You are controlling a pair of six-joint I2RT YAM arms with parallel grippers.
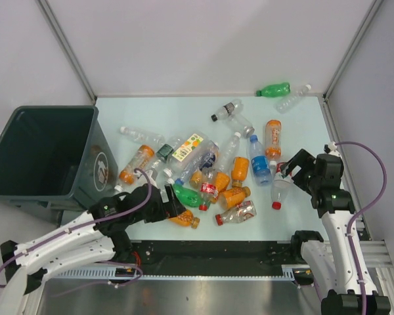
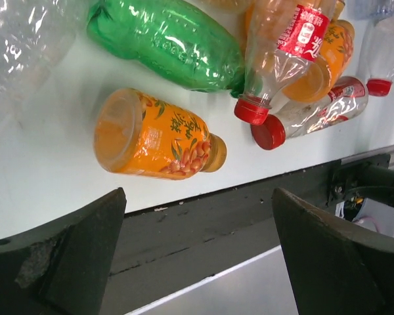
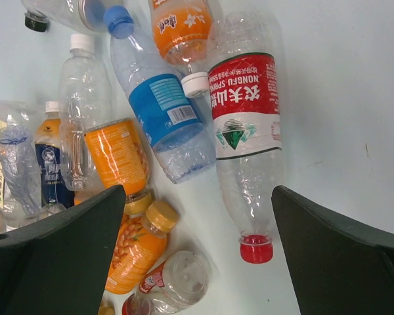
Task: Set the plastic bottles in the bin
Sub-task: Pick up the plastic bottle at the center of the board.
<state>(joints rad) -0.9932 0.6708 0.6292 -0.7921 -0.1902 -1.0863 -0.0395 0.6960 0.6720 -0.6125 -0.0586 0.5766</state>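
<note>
Left gripper: jaws spread wide with nothing between them, hanging over the table top, short of the black rail at the near edge of the table.
Orange bottle: on its side just beyond the left fingers, neck pointing right in the wrist view.
Green bottle: crumpled, on its side, near the orange bottle on its far side and not touching it.
Right gripper: jaws wide apart and empty, poised over the right side of the pile.
Red-label bottle: clear, lying flat, its red cap toward the gripper, framed between the two fingers in the wrist view.
Blue-label bottle: blue cap, just beside the red-label bottle.
Pile: clear and orange bottles lying jumbled at mid-table, many touching.
Far pair: a green bottle and a clear one at the table's far right edge, well apart from the pile.
Bin: upright beside the table's left edge, white emblem facing the bottles; every bottle in view lies on the table.
</note>
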